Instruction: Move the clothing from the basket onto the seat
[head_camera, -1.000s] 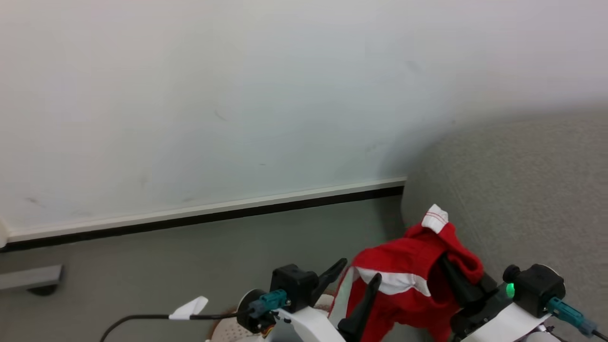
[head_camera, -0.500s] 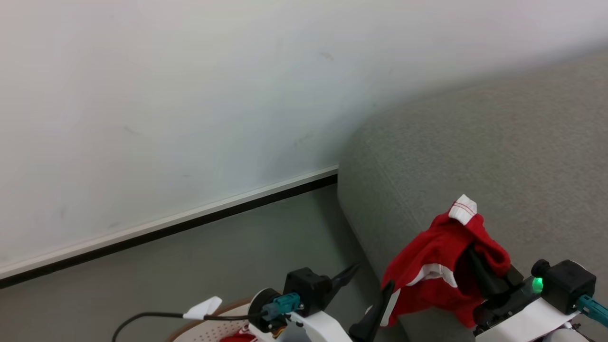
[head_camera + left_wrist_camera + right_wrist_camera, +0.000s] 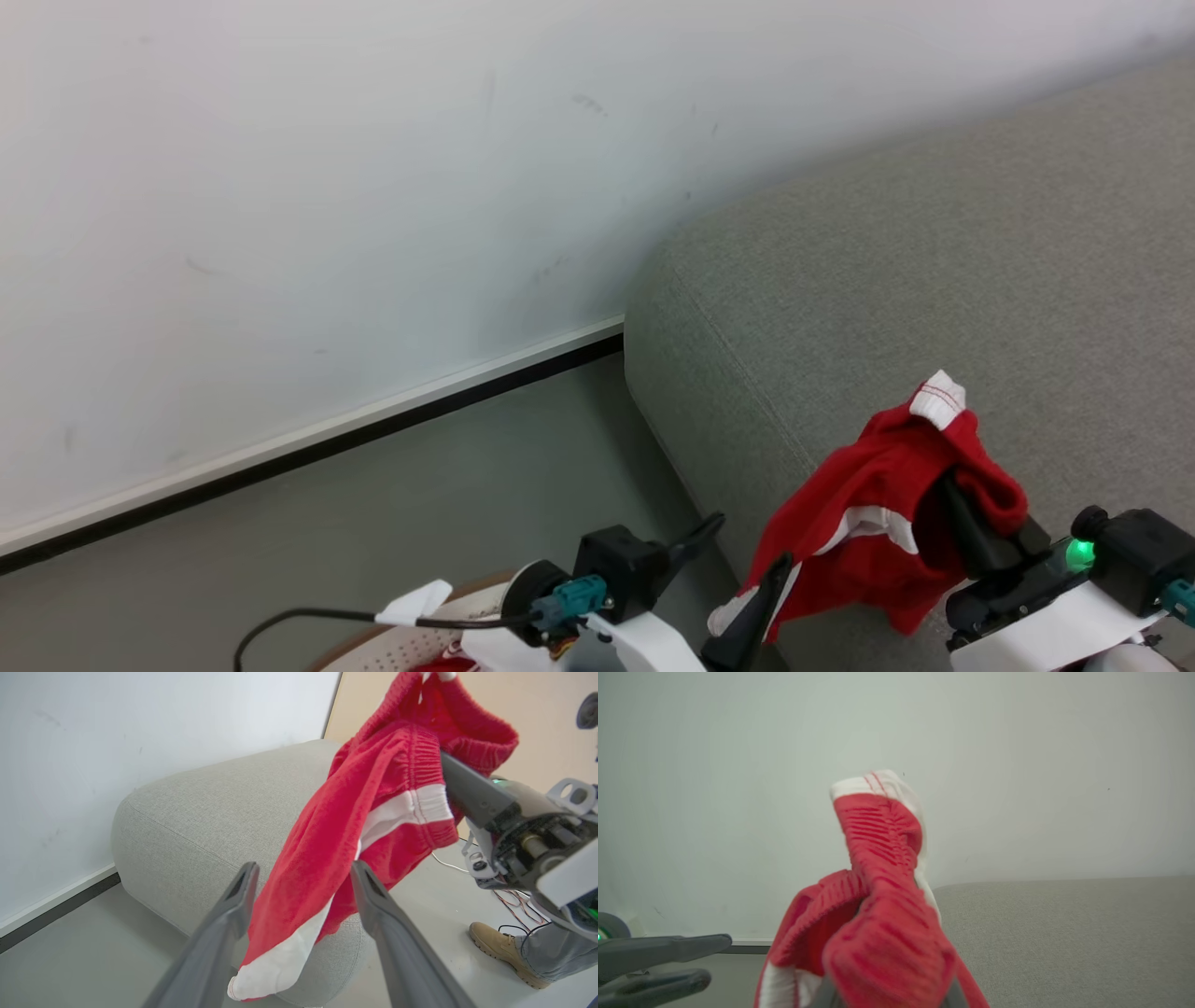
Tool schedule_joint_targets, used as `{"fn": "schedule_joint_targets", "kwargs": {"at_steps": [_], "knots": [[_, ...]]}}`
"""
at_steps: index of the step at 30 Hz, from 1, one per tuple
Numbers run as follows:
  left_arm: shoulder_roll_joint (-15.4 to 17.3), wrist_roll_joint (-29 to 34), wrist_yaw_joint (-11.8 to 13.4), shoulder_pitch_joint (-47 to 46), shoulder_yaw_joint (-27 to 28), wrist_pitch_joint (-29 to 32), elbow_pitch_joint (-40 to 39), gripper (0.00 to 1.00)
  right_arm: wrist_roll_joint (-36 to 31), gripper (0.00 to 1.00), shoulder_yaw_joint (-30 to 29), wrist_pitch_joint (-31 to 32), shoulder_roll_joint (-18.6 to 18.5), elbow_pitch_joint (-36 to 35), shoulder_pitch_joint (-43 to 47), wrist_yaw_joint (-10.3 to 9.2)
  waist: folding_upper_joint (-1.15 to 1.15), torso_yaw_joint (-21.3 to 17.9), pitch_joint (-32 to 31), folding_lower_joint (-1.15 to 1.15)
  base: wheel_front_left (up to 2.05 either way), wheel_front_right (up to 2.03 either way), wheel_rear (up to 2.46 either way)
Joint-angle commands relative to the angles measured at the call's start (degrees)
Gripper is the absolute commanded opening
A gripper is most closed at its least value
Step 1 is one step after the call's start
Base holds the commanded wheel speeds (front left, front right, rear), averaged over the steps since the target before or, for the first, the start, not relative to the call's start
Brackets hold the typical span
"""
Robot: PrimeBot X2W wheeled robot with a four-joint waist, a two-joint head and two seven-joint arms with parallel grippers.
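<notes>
A red garment with white stripes, the clothing (image 3: 868, 523), hangs bunched from my right gripper (image 3: 966, 509), which is shut on it, its fingers buried in the fabric. It hangs over the left front edge of the grey seat (image 3: 934, 280). My left gripper (image 3: 745, 549) stands open just left of the hanging white hem. In the left wrist view the clothing (image 3: 373, 788) dangles beyond the spread left gripper (image 3: 303, 868). In the right wrist view the clothing (image 3: 882, 905) covers my fingers. The cream basket (image 3: 373, 646) peeks in at the bottom left with red fabric inside.
A white wall (image 3: 327, 187) with a dark baseboard (image 3: 373, 425) runs behind the grey floor (image 3: 420, 523). A black cable (image 3: 299, 618) trails from my left wrist. A person's tan shoe (image 3: 500, 947) and loose wires lie on the floor beyond the seat.
The head camera has swung right, so the seat takes up more of the picture. My right gripper has carried the clothing from beside the seat's end to over its front edge.
</notes>
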Motion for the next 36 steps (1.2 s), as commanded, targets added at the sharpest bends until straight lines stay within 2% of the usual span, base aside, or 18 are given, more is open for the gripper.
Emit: {"fn": "schedule_joint_targets", "kwargs": {"at_steps": [1,5,9,16,21,27,33,36], "knots": [[0.15,0.58,-0.11,-0.84,-0.17,-0.08,-0.11,1.00,-0.31,0.00,-0.58,-0.21,0.02,-0.36,0.58,-0.12,-0.01,0.36,0.49,0.00,0.00,0.00,0.00],[0.73,2.37,0.03,-2.70,-0.80,-0.11,-0.21,1.00,-0.77,0.00,-4.95,-0.21,1.40,-0.57,-0.13,-0.12,-0.01,1.44,2.32,0.00,0.00,0.00,0.00],[0.80,4.61,-0.62,-7.49,-1.37,0.90,-0.79,1.00,-1.65,0.00,-10.23,-0.21,2.21,-0.80,-3.32,-0.12,-0.01,3.94,7.52,0.00,0.00,0.00,0.00],[-0.10,9.42,-3.20,-19.65,-2.68,1.80,0.07,1.00,-1.78,0.00,-18.65,-0.20,-0.47,3.37,-15.58,-0.12,-0.01,9.67,19.37,0.00,0.00,0.00,0.00],[-1.24,11.08,-4.69,-26.32,-3.52,0.50,2.13,1.00,-2.63,0.00,-23.66,-0.20,-4.43,10.93,-26.94,-0.12,-0.01,12.71,25.53,0.00,0.00,0.00,0.00],[-2.09,12.08,-5.01,-33.42,-4.57,-0.90,4.14,1.00,-3.06,0.00,-27.33,0.14,-10.57,20.00,-39.58,-0.12,-0.01,15.77,31.43,0.00,0.00,0.00,0.00],[-2.26,10.50,-3.86,-38.50,-6.55,-2.06,4.34,1.00,-4.22,0.00,-30.91,1.13,-14.92,31.46,-47.50,-0.12,-0.01,17.80,35.29,0.00,0.00,0.00,0.00],[-2.22,8.83,-2.68,-39.52,-8.08,-2.64,4.38,1.00,-6.51,0.00,-33.01,0.79,-15.04,38.70,-48.31,-0.12,-0.01,18.53,36.39,0.00,0.00,0.00,0.00]]}}
